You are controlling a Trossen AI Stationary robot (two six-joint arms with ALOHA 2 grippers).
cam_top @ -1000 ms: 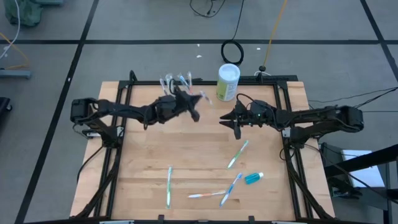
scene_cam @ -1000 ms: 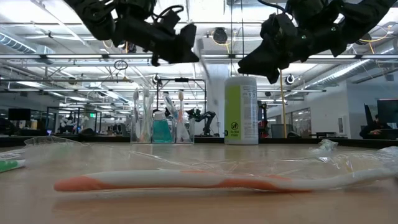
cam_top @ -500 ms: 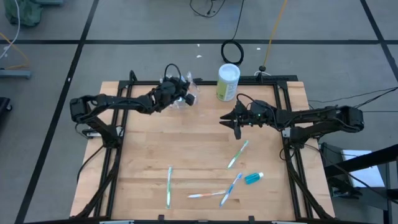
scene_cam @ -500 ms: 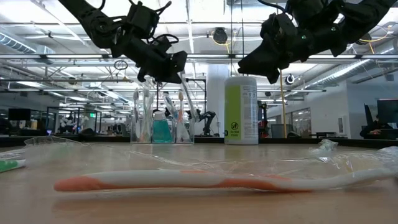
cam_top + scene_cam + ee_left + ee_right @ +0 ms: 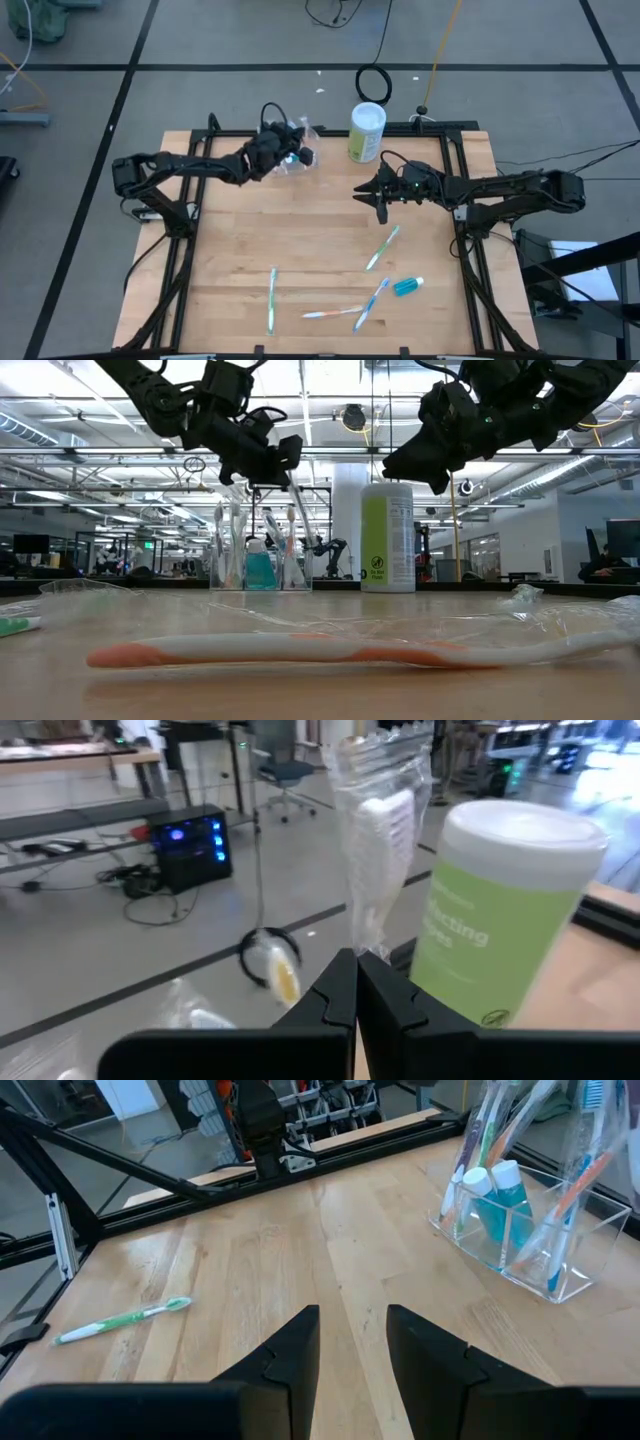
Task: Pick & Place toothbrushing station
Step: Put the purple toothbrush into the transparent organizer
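Dark left arm reaches over holder.

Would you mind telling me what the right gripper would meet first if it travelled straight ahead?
Likely the table top or the frame rail on the far left side, though depth is unclear; the right gripper crosses bare table first.

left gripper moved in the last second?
Yes. In the high view the left gripper went from the open table toward the far edge, closer to the white-and-green canister, now over the clear holder.

Two dark jointed arms with black cables.
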